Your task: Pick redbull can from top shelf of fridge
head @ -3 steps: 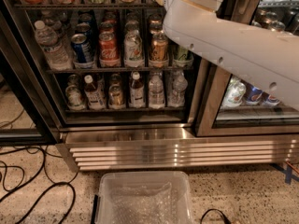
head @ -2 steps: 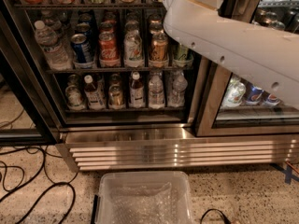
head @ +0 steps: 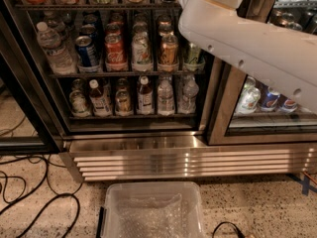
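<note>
The fridge [head: 138, 152] stands open in front of me, with dark wire shelves and a ribbed steel base grille. The top shelf [head: 74, 6] is the black rail at the upper edge, and only the bottoms of trays with red and green cans show above it. The redbull can does not show; it is out of view or behind the arm. My white arm [head: 247, 38] reaches from the right up to the top centre, in front of the shelves. My gripper is past the top edge, out of view.
The shelf below holds a water bottle [head: 54, 48], a Pepsi can [head: 88, 51], a red cola can [head: 115, 51] and more cans. Small bottles and cans fill the lowest shelf. A clear plastic bin [head: 153, 207] sits on the floor in front. Black cables [head: 29, 192] lie at the left.
The arm has edged slightly to the right and upward. Nothing on the shelves has moved.
</note>
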Robot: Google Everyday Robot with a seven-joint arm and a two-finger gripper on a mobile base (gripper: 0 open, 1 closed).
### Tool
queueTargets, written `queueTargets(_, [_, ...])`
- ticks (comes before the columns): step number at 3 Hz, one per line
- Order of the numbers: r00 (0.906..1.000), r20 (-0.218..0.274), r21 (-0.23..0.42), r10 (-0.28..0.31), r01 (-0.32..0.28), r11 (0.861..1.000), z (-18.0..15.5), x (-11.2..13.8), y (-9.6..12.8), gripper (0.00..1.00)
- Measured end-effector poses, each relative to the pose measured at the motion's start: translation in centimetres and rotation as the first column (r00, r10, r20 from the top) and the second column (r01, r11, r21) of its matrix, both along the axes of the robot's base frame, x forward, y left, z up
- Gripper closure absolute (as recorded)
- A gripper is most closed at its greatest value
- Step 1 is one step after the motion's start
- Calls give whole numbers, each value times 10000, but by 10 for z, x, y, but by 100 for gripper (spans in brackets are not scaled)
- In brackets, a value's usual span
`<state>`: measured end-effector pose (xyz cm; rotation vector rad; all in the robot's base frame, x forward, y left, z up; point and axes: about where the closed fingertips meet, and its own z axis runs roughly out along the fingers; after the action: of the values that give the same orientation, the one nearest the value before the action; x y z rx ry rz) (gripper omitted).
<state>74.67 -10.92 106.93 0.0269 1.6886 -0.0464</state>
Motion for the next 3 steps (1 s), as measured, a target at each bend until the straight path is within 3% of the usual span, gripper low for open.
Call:
queueTargets(1, [9997, -1, -219, -259, 259, 9994, -2, 3, -11, 32])
queueTargets(3, [9996, -101, -190, -266, 264, 9995, -9, 15, -9, 38])
